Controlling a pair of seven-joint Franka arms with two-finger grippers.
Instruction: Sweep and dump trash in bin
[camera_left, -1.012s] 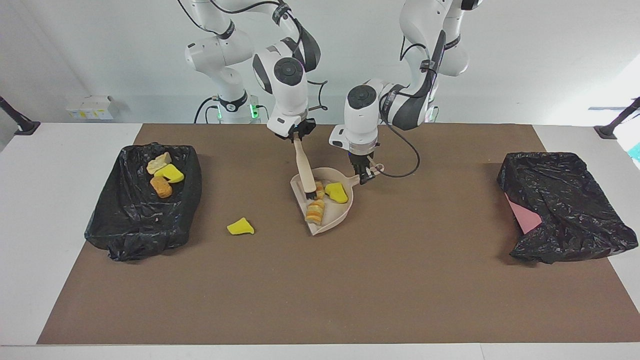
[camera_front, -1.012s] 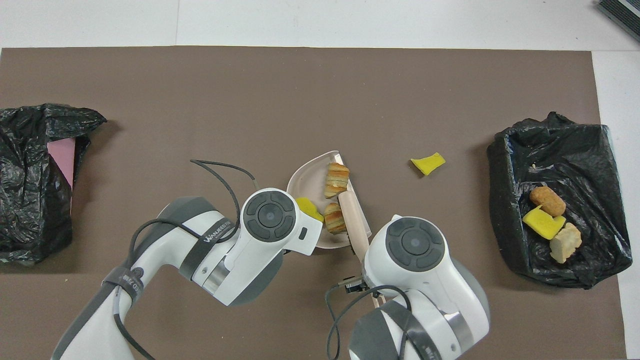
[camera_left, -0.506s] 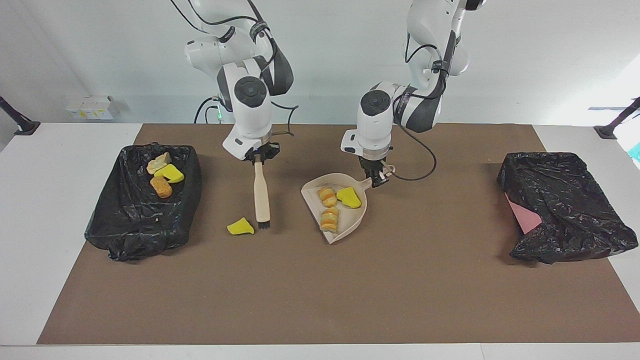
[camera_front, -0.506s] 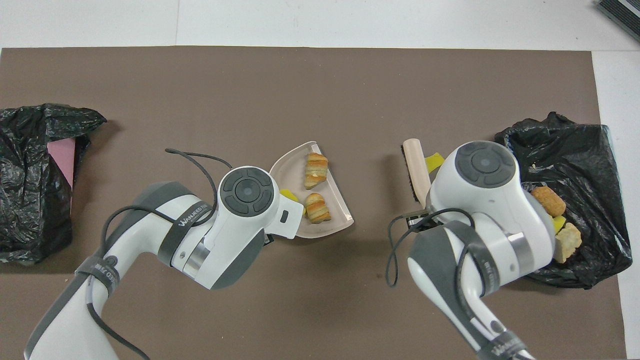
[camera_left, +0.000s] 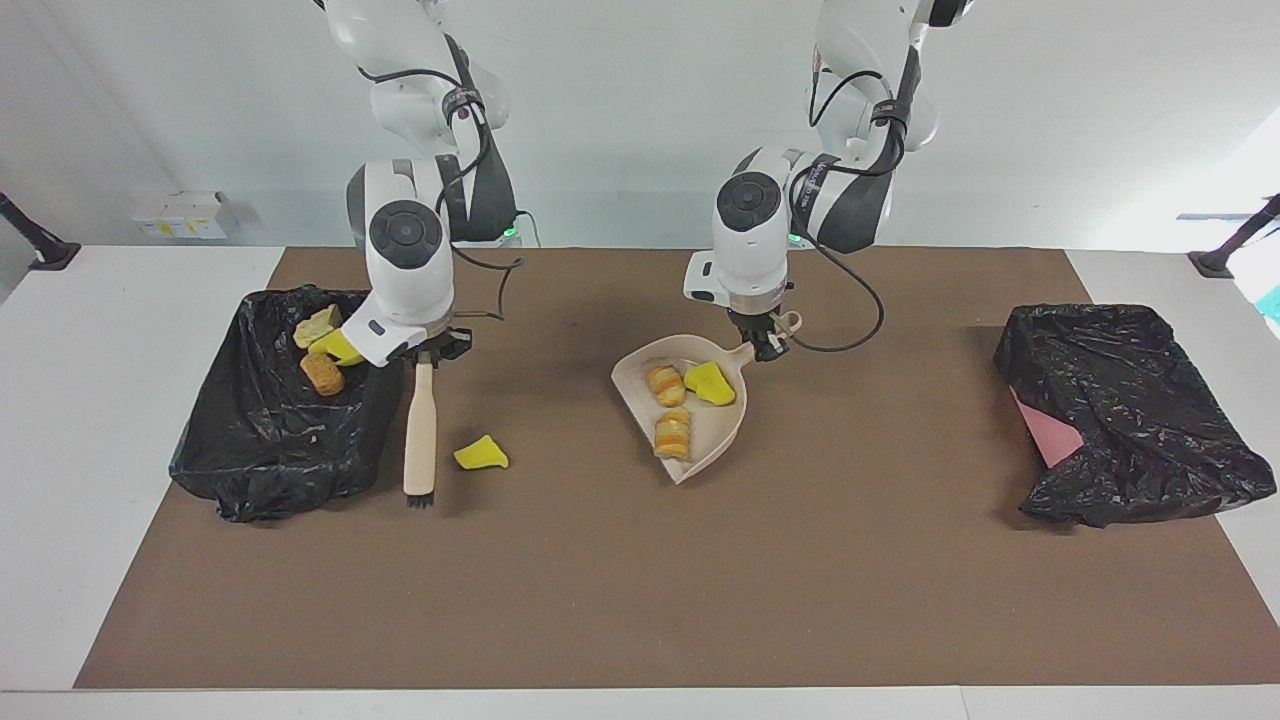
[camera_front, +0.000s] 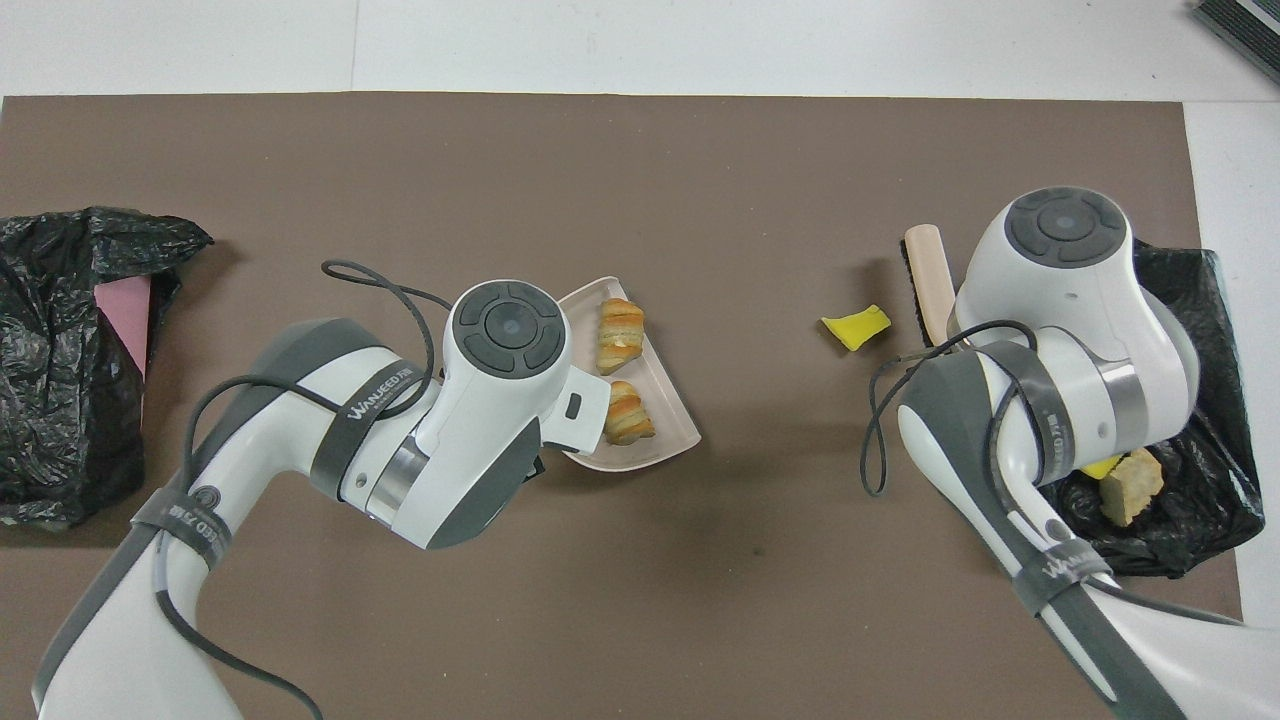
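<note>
Toward the right arm's end of the surface (camera_left: 640, 600), a black-lined bin (camera_left: 270, 450) is seen with three scraps lying in it: a pale tan lump (camera_left: 317, 325), a bright yellow chunk (camera_left: 338, 346) and a brown bread-like lump (camera_left: 323, 374). One more yellow wedge (camera_left: 481, 454) lies loose on the brown mat, just beside the bristle end of the beige brush (camera_left: 420, 430), which is gripped at its handle top by the shut jaws of the right gripper (camera_left: 432, 350). Near the middle of the surface, the beige dustpan (camera_left: 712, 430) is held by its handle in the closed jaws of the left gripper (camera_left: 764, 345); two striped tan pastry-like pieces (camera_left: 672, 432) and a yellow chunk (camera_left: 710, 382) are carried in it. Whether the pan rests on the mat or is lifted cannot be told

Wide open mat is left along the edge farthest from the robots and between the dustpan and the second black bag (camera_left: 1130, 420) at the left arm's end, where a pink patch shows

From overhead, the yellow chunk in the pan and most of the bin's contents are covered by the arms, and both sets of jaws are hidden; the facing view shows them. The loose wedge (camera_front: 856, 326) and brush (camera_front: 930, 280) are seen apart from above
</note>
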